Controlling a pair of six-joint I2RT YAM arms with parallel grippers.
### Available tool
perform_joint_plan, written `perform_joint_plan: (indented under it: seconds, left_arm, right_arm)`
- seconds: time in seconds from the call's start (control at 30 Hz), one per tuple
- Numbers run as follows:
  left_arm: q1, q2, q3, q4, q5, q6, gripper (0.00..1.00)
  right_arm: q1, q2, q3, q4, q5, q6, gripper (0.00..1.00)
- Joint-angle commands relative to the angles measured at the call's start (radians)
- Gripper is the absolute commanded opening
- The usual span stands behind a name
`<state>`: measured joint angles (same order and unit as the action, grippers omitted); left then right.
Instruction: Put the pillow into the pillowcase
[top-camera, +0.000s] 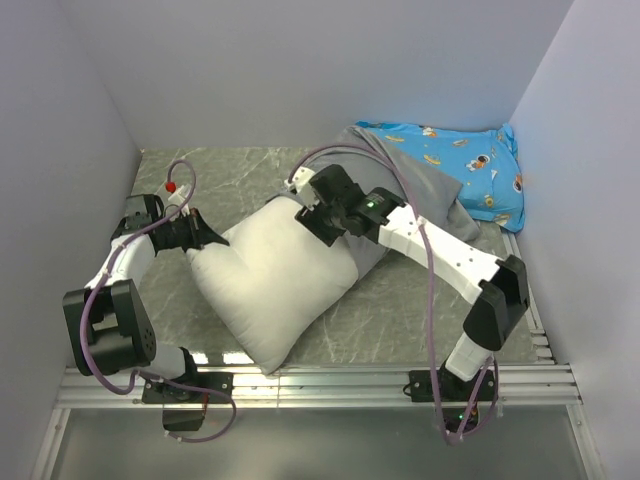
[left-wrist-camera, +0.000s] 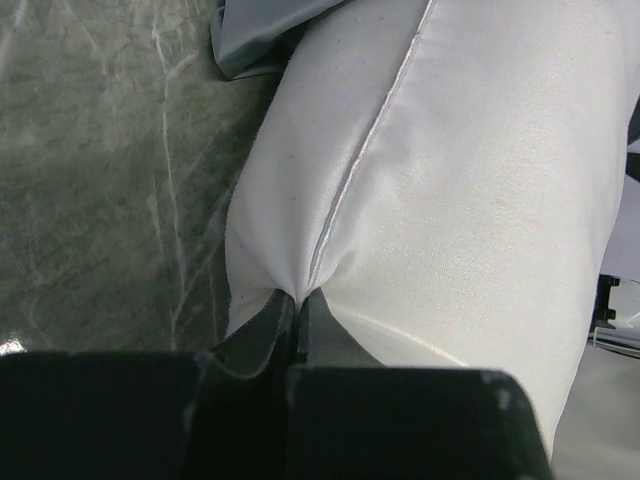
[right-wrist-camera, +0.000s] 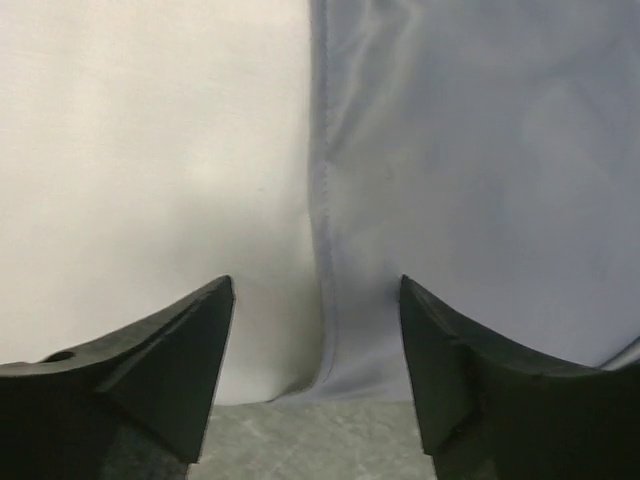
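Pillow corner seam sits clamped in left fingers, right fingers apart astride the pillowcase hem.

The pillow is smooth white cloth, faintly shiny, with a stitched seam. The pillowcase is thin grey cloth, slightly glossy. The tabletop looks marbled grey-green, lightly glossy. The right hand is matt black.

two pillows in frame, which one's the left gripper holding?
The plain white pillow: the left gripper is pinched shut on its seam. The blue cartoon-print pillow lies in the far right corner, no gripper on it.
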<state>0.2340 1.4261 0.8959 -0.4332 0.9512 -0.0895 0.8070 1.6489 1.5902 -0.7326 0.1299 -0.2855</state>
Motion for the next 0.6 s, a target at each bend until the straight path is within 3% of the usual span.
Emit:
perform_joint_plan:
  seconds: [0.0, 0.17, 0.33, 0.47, 0.5, 0.57]
  left_arm:
    - [-0.002, 0.011, 0.035, 0.011, -0.031, 0.039, 0.01]
    - [-0.002, 0.011, 0.026, 0.019, -0.034, 0.04, 0.0]
    - [-0.002, 0.016, 0.017, 0.034, -0.043, 0.031, 0.01]
    - [-0.002, 0.026, 0.009, 0.091, -0.022, -0.018, 0.0]
    - [-0.004, 0.028, -0.006, 0.109, 0.016, -0.07, 0.0]
    - [-0.002, 0.031, -0.028, 0.17, 0.07, -0.149, 0.01]
  right_arm:
    - [-0.012, 0.052, -0.026, 0.053, 0.184, -0.018, 0.65]
    - [-0.032, 0.066, -0.007, 0.093, 0.287, -0.007, 0.48]
    - [-0.037, 0.043, 0.005, 0.078, 0.269, -0.02, 0.16]
    - [-0.032, 0.015, 0.06, -0.01, 0.021, -0.007, 0.0]
    - [-0.029, 0.017, 0.076, -0.036, -0.169, 0.002, 0.0]
    - [-0.014, 0.032, 0.135, -0.118, -0.394, 0.014, 0.0]
